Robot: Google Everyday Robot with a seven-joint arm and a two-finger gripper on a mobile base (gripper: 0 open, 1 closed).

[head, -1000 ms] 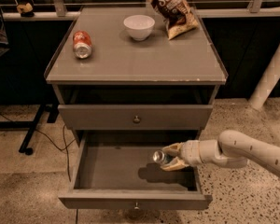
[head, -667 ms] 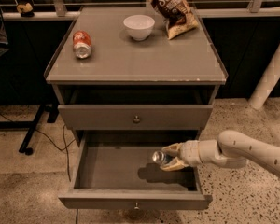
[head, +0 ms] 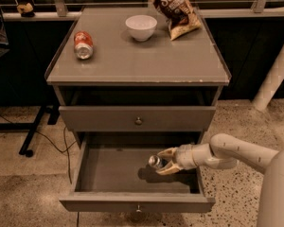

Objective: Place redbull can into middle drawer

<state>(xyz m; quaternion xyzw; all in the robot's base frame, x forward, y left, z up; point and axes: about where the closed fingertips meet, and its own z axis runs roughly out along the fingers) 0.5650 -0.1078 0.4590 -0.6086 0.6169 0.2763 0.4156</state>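
Pincer (head: 161, 162): above the open drawer, down below the front right corner of the bench (head: 146, 63), pinching the redbull can between its two fingers.
Redbull can (head: 155, 161): held lying sideways, shiny end pointing left, with a dark shadow on the drawer floor under it.
Middle drawer (head: 137, 204): pulled out toward the front.
Top drawer (head: 104, 119): pushed shut, just under the bench's front edge.
Arm (head: 229, 151): reaching in from the right.
Orange-red can (head: 83, 45): lying on its side near the bench's left edge.
White bowl (head: 141, 27): by the back edge, in the middle.
Chip bag (head: 176, 8): at the back right corner, just beside the bowl.
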